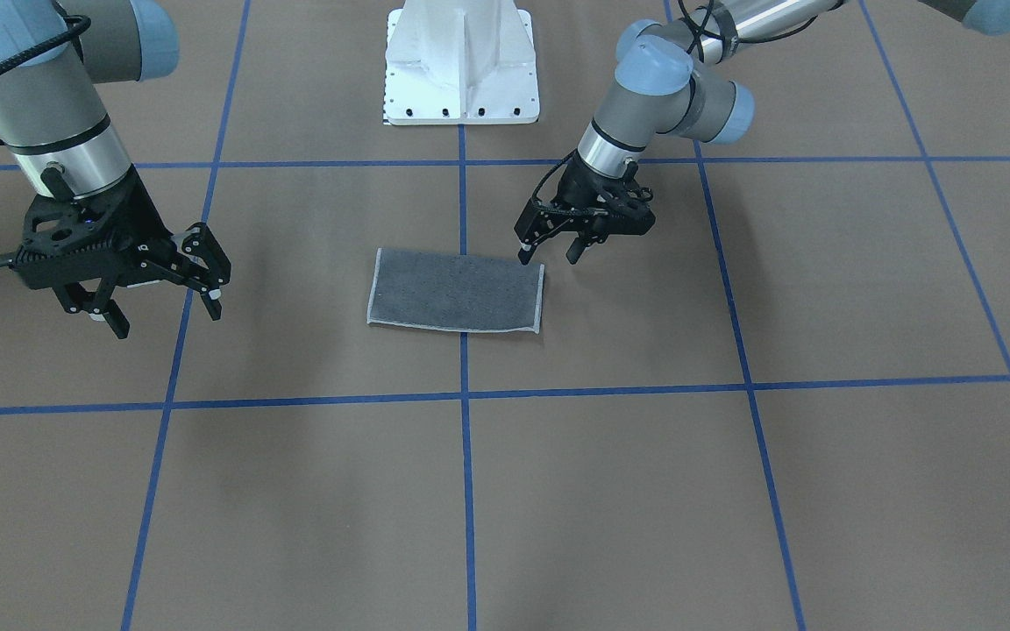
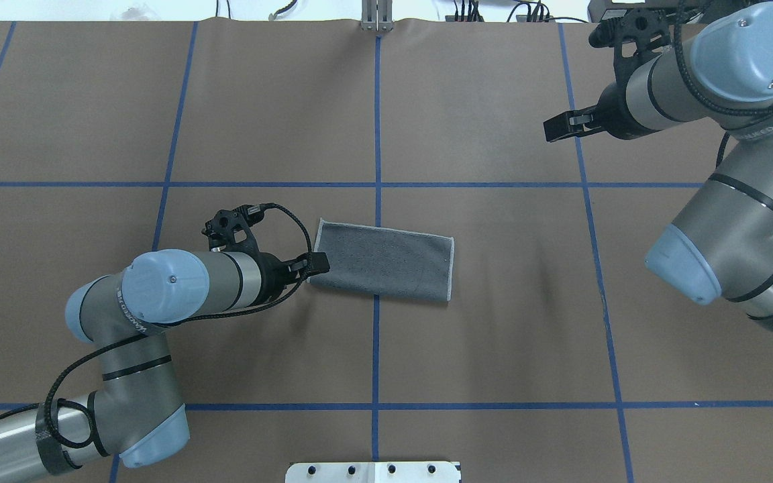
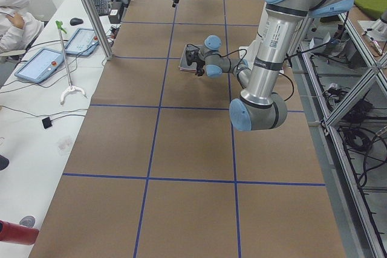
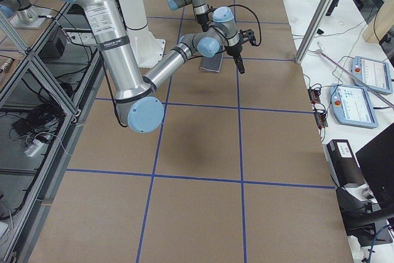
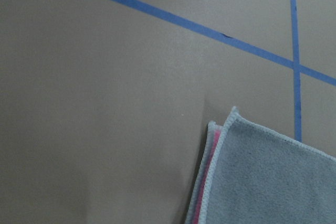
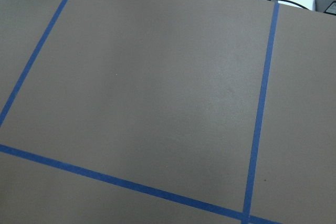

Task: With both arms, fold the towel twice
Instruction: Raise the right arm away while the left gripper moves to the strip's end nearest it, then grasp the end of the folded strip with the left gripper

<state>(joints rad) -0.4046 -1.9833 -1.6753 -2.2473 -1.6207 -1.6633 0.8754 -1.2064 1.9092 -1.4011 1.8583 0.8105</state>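
The towel (image 1: 457, 291) lies folded in half as a flat rectangle at the table's middle, dark grey face up, with a light grey border. The left wrist view shows its corner (image 5: 273, 182) with a pink layer at the edge. My left gripper (image 1: 549, 257) is open and empty, low over the table just beside the towel's corner on my left side; in the overhead view it (image 2: 318, 263) sits at the towel's (image 2: 383, 260) short edge. My right gripper (image 1: 167, 317) is open and empty, raised and well off to my right of the towel, far from it in the overhead view (image 2: 553, 127).
The brown table cover is marked with a grid of blue tape lines (image 1: 463, 386). The white bolted pedestal base (image 1: 461, 61) stands behind the towel. A side desk with tablets (image 3: 42, 61) and an aluminium post (image 3: 91, 13) runs along the far table edge.
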